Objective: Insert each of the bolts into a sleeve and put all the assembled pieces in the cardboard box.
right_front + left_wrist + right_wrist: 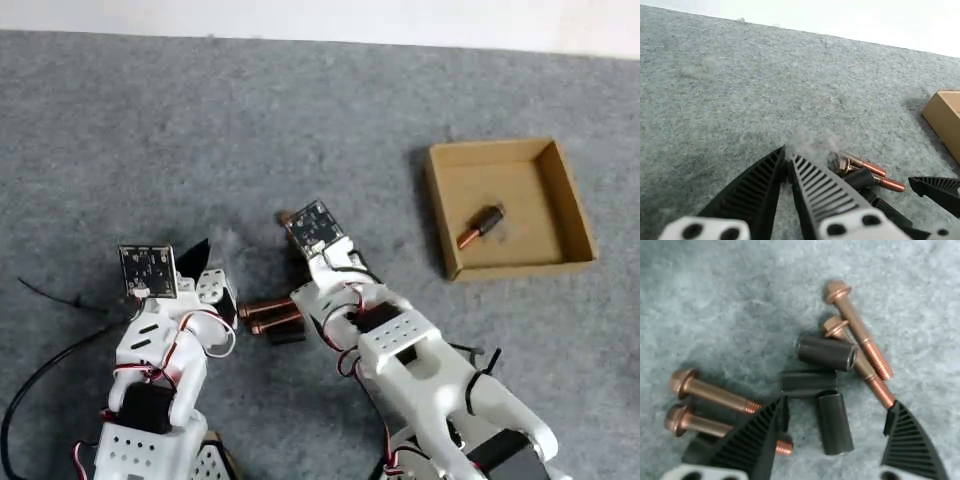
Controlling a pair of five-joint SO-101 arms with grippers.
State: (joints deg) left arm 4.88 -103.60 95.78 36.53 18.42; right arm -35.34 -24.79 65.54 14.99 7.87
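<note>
Item: black sleeves and copper bolts, heaped under my right gripper, jaws spread. Likely rigid, light, slick; pinch mid-barrel. My left gripper closed, empty. Cardboard box at heap's two o'clock.

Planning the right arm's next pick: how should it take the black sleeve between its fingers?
Grip the sleeve mid-length across its round sides, coming straight down; it lies flat, lengthwise between the right gripper's open fingers, so probably no turn needed.

Copper bolts; black sleeves; tan cardboard box; grey fuzzy table; black ribbed jaws.
</note>
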